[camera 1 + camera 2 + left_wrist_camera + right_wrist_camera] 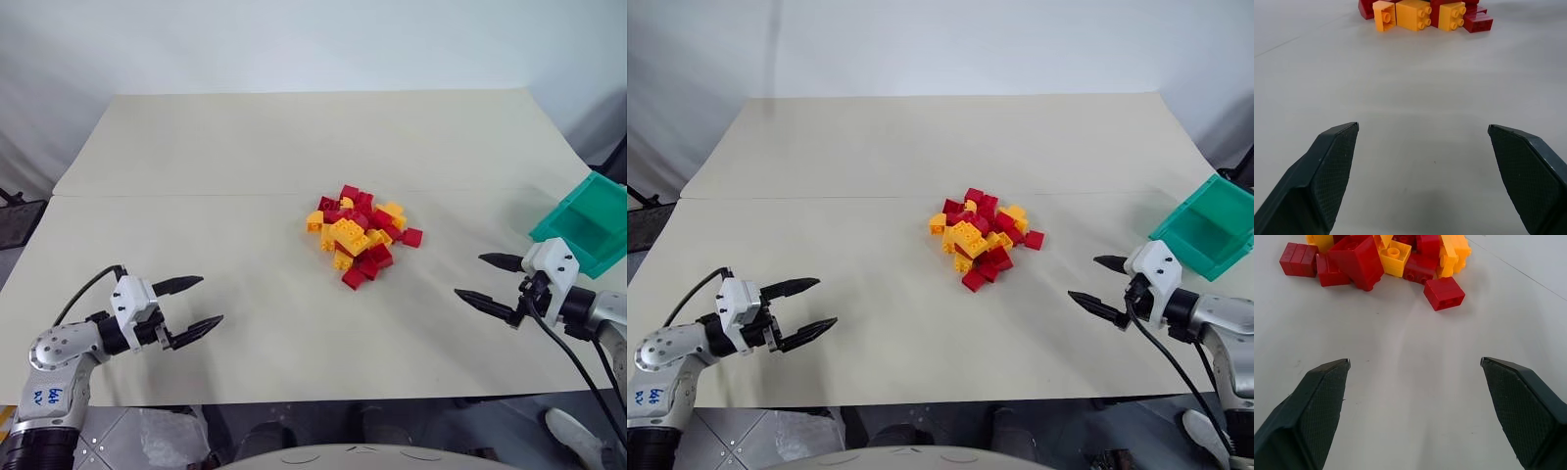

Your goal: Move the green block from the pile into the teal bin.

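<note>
The pile (360,233) sits mid-table, well apart from both wide-open, empty grippers, left (196,304) and right (490,279); teal bin (586,223) beside the right one.

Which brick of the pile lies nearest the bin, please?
The lone red brick at the pile's right edge, a little apart from the heap, on the side facing the bin.
</note>
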Controlling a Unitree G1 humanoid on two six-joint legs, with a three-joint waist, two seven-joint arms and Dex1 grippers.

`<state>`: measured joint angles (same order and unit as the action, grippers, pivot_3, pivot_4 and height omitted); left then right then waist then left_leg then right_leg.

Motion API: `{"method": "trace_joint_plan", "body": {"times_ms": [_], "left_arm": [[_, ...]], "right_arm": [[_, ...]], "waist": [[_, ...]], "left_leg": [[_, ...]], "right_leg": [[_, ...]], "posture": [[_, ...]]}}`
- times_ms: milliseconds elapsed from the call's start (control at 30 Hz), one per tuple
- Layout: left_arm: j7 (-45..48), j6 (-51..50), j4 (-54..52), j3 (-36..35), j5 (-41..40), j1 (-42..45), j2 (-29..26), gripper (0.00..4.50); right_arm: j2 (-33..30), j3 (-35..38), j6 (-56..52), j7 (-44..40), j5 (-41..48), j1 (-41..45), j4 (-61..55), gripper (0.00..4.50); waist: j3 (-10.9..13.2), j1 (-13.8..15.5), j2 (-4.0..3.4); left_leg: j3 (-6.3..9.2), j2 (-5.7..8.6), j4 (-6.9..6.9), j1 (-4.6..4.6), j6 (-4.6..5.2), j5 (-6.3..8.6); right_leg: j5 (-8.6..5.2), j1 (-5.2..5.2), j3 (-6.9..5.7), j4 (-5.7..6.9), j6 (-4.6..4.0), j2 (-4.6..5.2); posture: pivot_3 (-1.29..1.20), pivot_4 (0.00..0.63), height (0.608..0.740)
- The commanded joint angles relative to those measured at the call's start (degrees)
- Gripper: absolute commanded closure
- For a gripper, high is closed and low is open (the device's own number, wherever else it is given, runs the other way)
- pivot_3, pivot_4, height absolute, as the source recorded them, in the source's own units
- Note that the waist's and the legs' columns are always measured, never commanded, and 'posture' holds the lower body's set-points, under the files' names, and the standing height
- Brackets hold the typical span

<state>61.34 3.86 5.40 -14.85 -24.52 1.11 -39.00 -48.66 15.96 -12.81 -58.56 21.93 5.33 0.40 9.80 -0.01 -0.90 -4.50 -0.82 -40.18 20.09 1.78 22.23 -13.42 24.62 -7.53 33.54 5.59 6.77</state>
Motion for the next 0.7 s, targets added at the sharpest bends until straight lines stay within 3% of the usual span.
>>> {"method": "trace_joint_plan", "body": {"times_ms": [33, 167, 400, 667, 700], "left_arm": [[0.55, 0.88, 0.77, -0.49, -0.39, 1.51, -0.23, 0.00], [-2.86, -6.09, -0.09, -1.08, -2.22, 3.07, 0.00, 0.00], [-3.65, -5.78, -1.71, -0.14, -0.77, 3.60, -0.38, 0.00], [1.70, -3.28, 1.13, 0.12, -1.96, 6.95, -0.08, 0.00], [2.30, -3.17, 1.41, 0.02, -2.32, 7.36, 0.12, 0.00]], "right_arm": [[0.17, 1.32, 0.05, 0.54, 0.85, -0.19, -1.51, 0.02], [0.86, 1.43, -1.10, 1.74, 1.61, 0.06, -2.41, 0.02], [1.55, 1.45, -4.62, 5.45, 1.38, -0.71, -7.05, 0.02], [0.71, 1.49, -10.52, 8.49, 2.22, -3.45, -16.87, 0.02], [0.46, 1.64, -14.88, 9.18, 4.28, -3.26, -18.50, 0.20]], "waist": [[0.00, 0.05, 0.00], [0.00, 0.02, 0.00], [0.00, 0.02, 0.00], [0.00, 0.12, 0.00], [0.00, 0.11, 0.00]], "left_leg": [[0.00, 0.00, -0.01, 0.00, 0.00, 0.00], [-0.02, 0.00, -0.03, 0.00, 0.00, 0.00], [-0.05, 0.00, -0.03, -0.01, -0.01, -0.01], [-0.07, 0.01, -0.08, -0.01, -0.02, -0.01], [-0.07, 0.00, -0.08, -0.01, -0.02, -0.01]], "right_leg": [[0.00, 0.00, 0.00, 0.00, 0.00, 0.00], [0.00, 0.00, 0.01, 0.02, 0.01, -0.02], [0.01, 0.01, 0.05, 0.05, 0.01, -0.04], [0.01, 0.01, 0.08, 0.07, 0.02, -0.05], [0.01, 0.01, 0.08, 0.06, 0.02, -0.07]], "posture": [[0.00, 0.150, 0.740], [0.00, 0.150, 0.740], [0.00, 0.150, 0.740], [0.00, 0.150, 0.740], [0.00, 0.150, 0.740]]}}
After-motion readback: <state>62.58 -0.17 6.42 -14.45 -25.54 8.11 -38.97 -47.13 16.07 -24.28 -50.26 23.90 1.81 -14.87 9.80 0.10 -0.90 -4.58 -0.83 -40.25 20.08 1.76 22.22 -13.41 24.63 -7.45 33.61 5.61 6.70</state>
